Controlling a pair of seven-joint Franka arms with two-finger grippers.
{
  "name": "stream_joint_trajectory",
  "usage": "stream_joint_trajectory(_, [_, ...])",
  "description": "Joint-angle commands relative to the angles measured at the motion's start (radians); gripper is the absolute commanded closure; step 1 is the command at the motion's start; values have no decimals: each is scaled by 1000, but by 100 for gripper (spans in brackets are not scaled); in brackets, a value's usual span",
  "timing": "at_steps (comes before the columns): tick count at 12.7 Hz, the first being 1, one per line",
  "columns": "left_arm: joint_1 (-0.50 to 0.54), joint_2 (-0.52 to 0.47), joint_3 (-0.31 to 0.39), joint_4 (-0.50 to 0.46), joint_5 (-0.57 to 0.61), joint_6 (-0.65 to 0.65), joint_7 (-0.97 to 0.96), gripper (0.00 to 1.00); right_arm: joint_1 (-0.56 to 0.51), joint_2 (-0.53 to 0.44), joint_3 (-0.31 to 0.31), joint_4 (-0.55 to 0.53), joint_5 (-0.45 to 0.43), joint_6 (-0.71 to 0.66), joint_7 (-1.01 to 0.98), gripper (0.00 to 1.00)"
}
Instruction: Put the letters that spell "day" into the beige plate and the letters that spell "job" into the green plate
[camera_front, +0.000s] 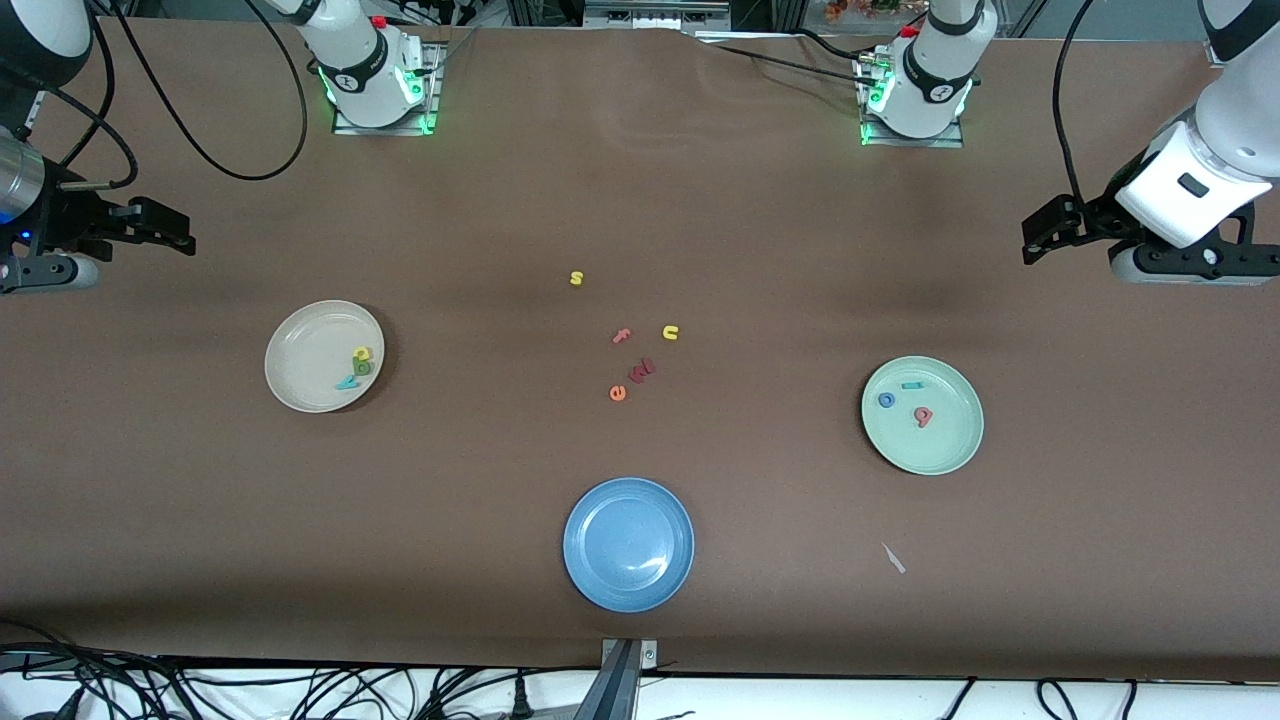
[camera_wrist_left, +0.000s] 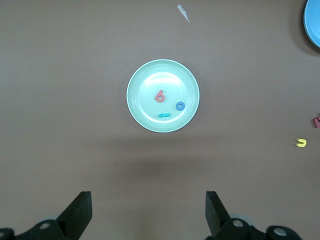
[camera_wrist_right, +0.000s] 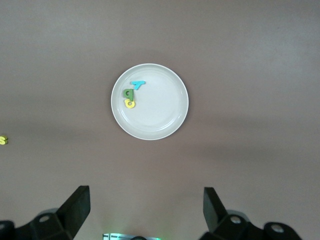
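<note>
- The yellow d (camera_front: 362, 353), green a (camera_front: 360, 367) and teal y (camera_front: 348, 381) lie bunched together in the beige plate (camera_front: 300, 345), toward the edge nearest the middle of the counter (camera_front: 760, 230); "day" is where it belongs, I judge.
- The teal j (camera_front: 911, 385), blue o (camera_front: 886, 400) and red b (camera_front: 923, 416) lie a little apart from one another in the green plate (camera_front: 950, 450), so "job" looks sorted too.
- My right fingers (camera_wrist_right: 77, 205) are spread wide with nothing between them; that hand hangs high above the counter at the right arm's end, with the beige plate in plain view under its camera, clear of what it dropped off.
- My left fingers (camera_wrist_left: 82, 210) are likewise spread and empty, up in the air at the left arm's end, looking down on the green plate.
- I read both hands as waiting, since nothing is left for them to fetch.
- Loose in the middle of the counter lie the spare letters: a yellow s (camera_front: 576, 278), a pink f (camera_front: 622, 336), a yellow u (camera_front: 670, 332), a dark red letter (camera_front: 642, 371) and an orange e (camera_front: 618, 393). They spell neither word, so they belong outside.
- The blue plate (camera_front: 600, 570) sits empty nearest the front camera, unused by either word.
- A small pale scrap (camera_front: 893, 558) lies on the counter near the green plate.
</note>
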Motion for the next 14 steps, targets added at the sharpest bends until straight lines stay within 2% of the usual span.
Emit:
stream_joint_trajectory(1, [8, 19, -1, 26, -12, -12, -3, 0, 3, -14, 2, 9, -17, -33, 26, 0])
stream_joint_trajectory(14, [-6, 48, -11, 30, -10, -18, 3, 0, 8, -20, 4, 22, -25, -56, 37, 0])
